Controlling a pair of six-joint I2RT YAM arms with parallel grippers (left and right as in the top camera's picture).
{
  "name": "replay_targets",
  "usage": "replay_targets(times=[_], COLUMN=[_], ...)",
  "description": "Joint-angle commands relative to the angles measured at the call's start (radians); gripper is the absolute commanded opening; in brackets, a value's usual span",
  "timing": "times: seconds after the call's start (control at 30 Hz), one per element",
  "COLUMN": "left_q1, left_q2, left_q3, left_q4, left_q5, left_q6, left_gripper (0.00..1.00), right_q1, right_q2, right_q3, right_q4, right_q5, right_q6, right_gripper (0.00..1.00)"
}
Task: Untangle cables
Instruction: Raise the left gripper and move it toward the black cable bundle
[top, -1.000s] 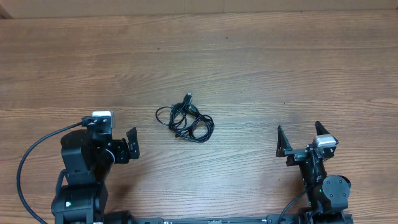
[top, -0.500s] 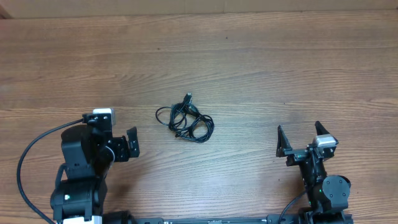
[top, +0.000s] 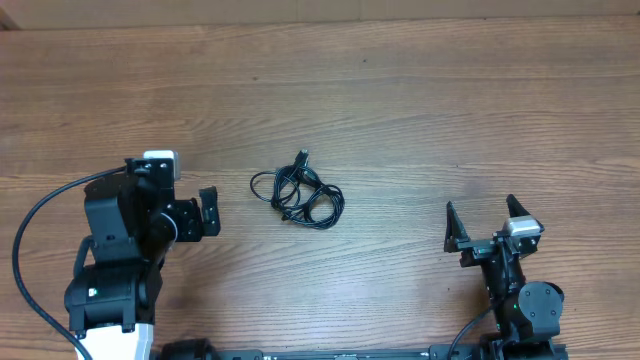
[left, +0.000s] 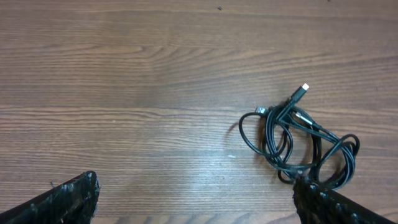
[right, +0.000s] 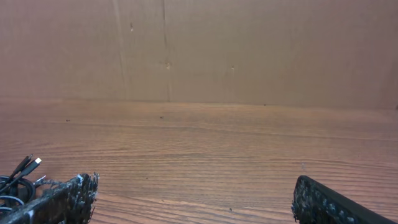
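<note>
The cables are thin black cords bunched in a small tangle of loops on the wooden table, left of centre. My left gripper is open, to the left of the tangle and clear of it. In the left wrist view the cables lie ahead and to the right, with a silvery plug tip sticking up; the lower loops show just above the right finger, and nothing sits between the fingers of the left gripper. My right gripper is open near the front right, well apart from the tangle. Between its fingers the right gripper frames bare wood, and the cables show at the lower left.
The wooden table stretches across the whole view. A thick black arm cable loops out at the left of the left arm. A brown board wall stands along the table's far edge.
The left arm has shifted toward the far side of the table and slightly left, its gripper still open. The right arm and the cables have not moved.
</note>
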Motion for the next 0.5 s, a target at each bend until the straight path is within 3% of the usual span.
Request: replay_targets(times=[0.0, 0.47], left_q1=[0.002, 0.002], left_q2=[0.004, 0.003], left_q3=[0.029, 0.029], left_q4=[-0.003, -0.018], left_q5=[0.031, 0.065], left_q6=[0.027, 0.046], left_gripper=[1.00, 1.00], right_q1=[-0.003, -0.003], right_q2=[-0.010, -0.010], right_q3=[-0.011, -0.011], right_q4=[0.006, 0.006], right_q5=[0.008, 0.009], right_q6=[-0.001, -0.001], right_gripper=[1.00, 1.00])
